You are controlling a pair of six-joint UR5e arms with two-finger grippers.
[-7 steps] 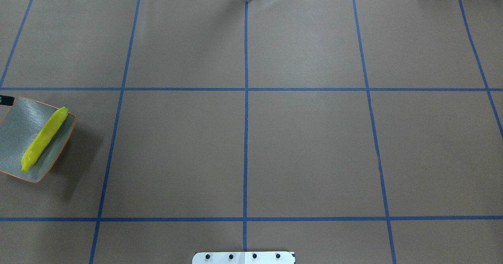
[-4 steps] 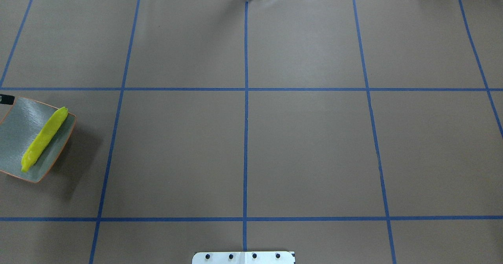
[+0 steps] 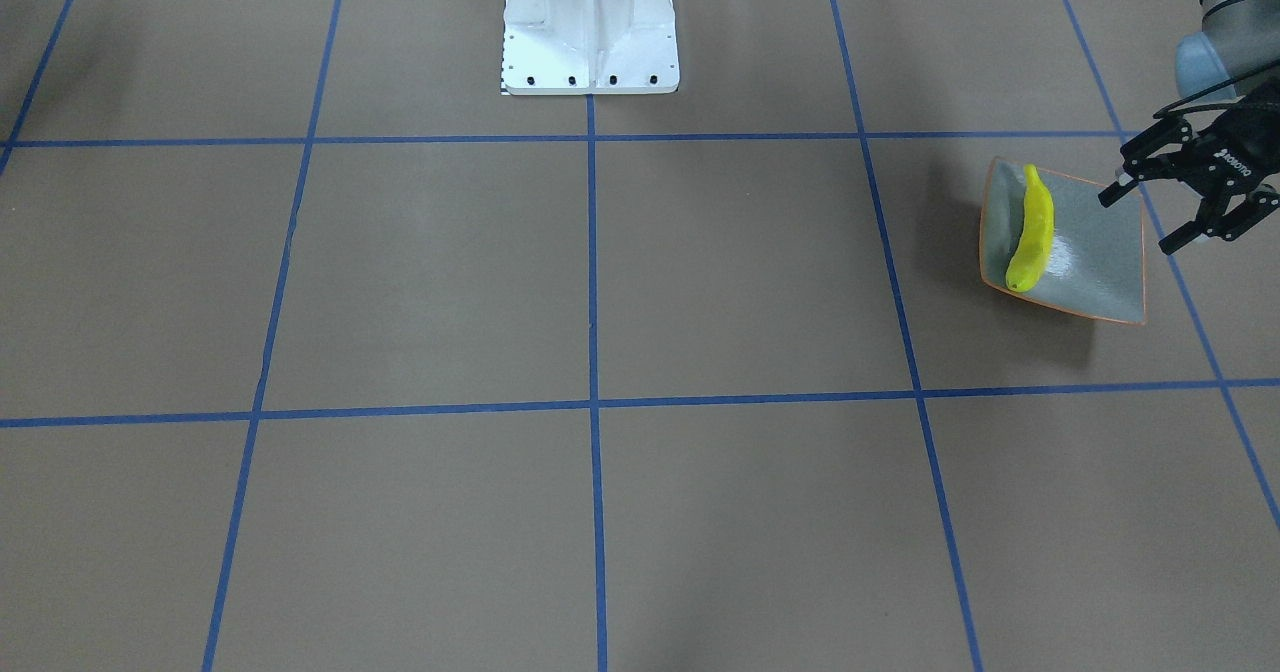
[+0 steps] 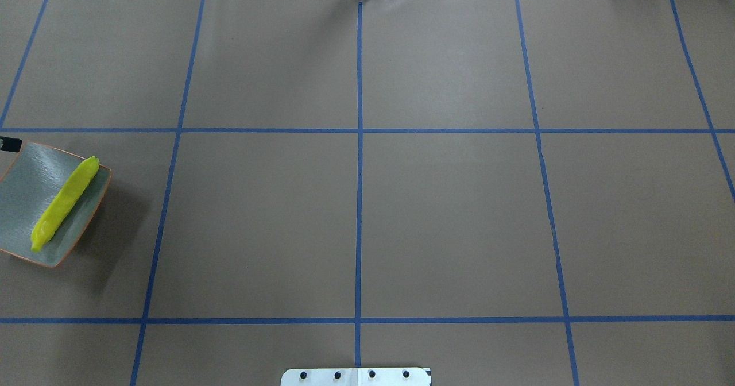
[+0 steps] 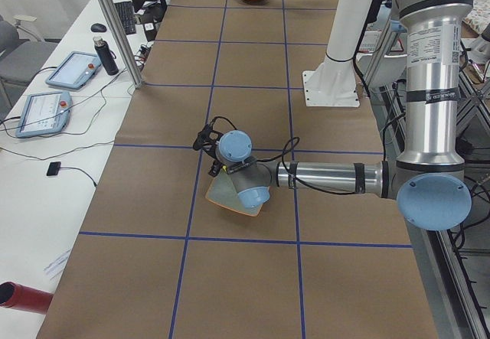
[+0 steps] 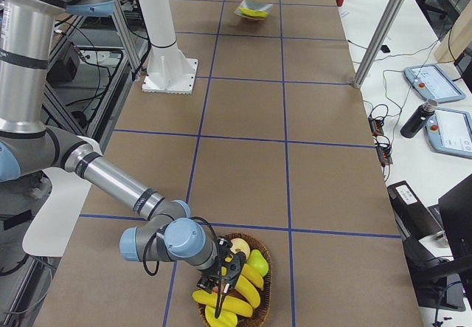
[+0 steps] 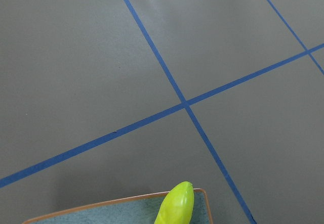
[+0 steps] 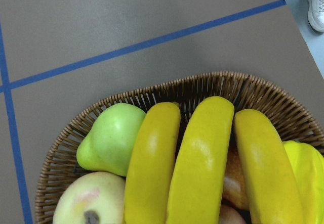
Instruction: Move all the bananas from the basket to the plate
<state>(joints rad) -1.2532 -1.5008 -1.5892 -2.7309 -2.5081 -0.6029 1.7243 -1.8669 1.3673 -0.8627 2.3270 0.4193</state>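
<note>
Front view: left hand (image 3: 1137, 222) spread, empty, at edge of plate (image 3: 1095, 257), one banana (image 3: 1030, 232) on it. Right side view: right hand (image 6: 225, 274) over basket (image 6: 267, 275), grip state can't tell. Right wrist: three bananas (image 8: 200, 158) just below, side by side, long axes parallel.

left gripper (image 3: 1137, 222): the dark fingertip (image 4: 9, 142) poking in at the overhead view's left edge has crept a touch farther from the robot, beside the plate (image 4: 26, 190)'s far corner. shift is slight.
</note>
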